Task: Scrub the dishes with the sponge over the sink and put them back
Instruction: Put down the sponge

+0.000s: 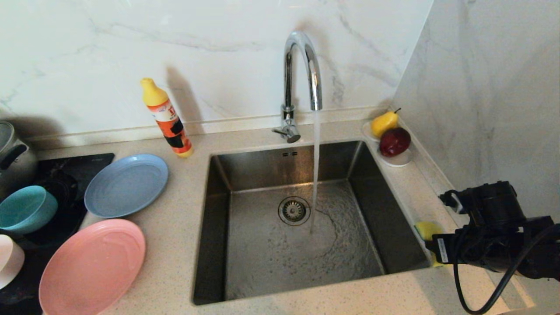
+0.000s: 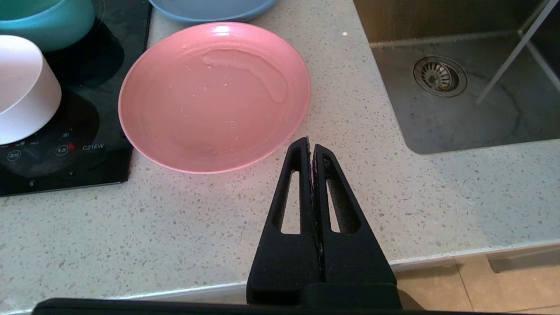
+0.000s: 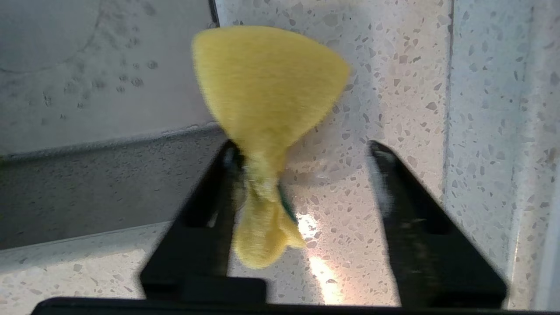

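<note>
The yellow sponge, with a sliver of green scouring layer, is still squeezed at the waist. It hangs against one finger of my right gripper, whose jaws stand open wide over the counter strip right of the sink. The head view shows yellow parts of the sponge on both sides of my right gripper's fingers. The grey-blue plate, wet salmon-pink plate, teal bowl and pale pink-white bowl sit left of the sink. My left gripper is shut and empty, by the pink plate.
The faucet runs a stream of water into the sink beside the drain. A yellow-capped soap bottle leans at the back. A white dish with a pear and an apple sits back right. A steel pot and black hob are far left.
</note>
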{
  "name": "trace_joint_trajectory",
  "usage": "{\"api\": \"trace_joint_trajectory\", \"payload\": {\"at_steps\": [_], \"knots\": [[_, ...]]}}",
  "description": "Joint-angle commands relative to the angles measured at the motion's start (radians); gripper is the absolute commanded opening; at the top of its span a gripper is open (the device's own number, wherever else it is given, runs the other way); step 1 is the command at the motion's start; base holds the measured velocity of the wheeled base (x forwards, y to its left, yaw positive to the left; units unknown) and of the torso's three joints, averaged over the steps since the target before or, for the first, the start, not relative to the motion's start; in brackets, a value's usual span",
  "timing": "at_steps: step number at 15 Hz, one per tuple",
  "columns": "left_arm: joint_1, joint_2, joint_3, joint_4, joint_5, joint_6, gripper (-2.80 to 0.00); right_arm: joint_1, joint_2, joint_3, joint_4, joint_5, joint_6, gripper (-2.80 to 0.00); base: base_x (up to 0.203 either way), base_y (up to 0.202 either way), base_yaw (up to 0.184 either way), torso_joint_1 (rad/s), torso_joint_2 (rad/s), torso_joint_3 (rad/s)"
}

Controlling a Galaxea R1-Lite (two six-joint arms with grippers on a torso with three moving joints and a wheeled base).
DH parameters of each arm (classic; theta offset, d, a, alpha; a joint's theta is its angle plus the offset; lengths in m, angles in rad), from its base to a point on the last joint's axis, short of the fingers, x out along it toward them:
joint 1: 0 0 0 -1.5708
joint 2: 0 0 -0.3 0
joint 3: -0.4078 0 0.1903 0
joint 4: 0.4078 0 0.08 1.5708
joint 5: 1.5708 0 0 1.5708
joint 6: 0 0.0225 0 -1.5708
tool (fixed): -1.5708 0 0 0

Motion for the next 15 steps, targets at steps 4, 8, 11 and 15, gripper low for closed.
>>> {"api": "trace_joint_trajectory", "payload": {"at_steps": [4, 8, 11, 15], "knots": [[0.0, 0.0, 0.0, 0.0, 0.0, -0.001, -2.8, -0.003, -0.003, -0.003, -0.006, -0.005, -0.003, 0.0, 0.0, 0.0, 0.0, 0.0, 0.0, 0.0], [0.0, 0.0, 0.0, 0.0, 0.0, -0.001, -2.8, -0.009, -0.011, -0.018, -0.003, -0.013, -0.009, 0.0, 0.0, 0.0, 0.0, 0.0, 0.0, 0.0], [0.0, 0.0, 0.0, 0.0, 0.0, 0.001, -2.8, -0.009, -0.017, -0.018, 0.0, -0.017, -0.01, 0.0, 0.0, 0.0, 0.0, 0.0, 0.0, 0.0], [0.0, 0.0, 0.0, 0.0, 0.0, 0.0, -2.8, -0.009, -0.021, -0.02, 0.003, -0.022, -0.01, 0.0, 0.0, 0.0, 0.0, 0.0, 0.0, 0.0]]}}
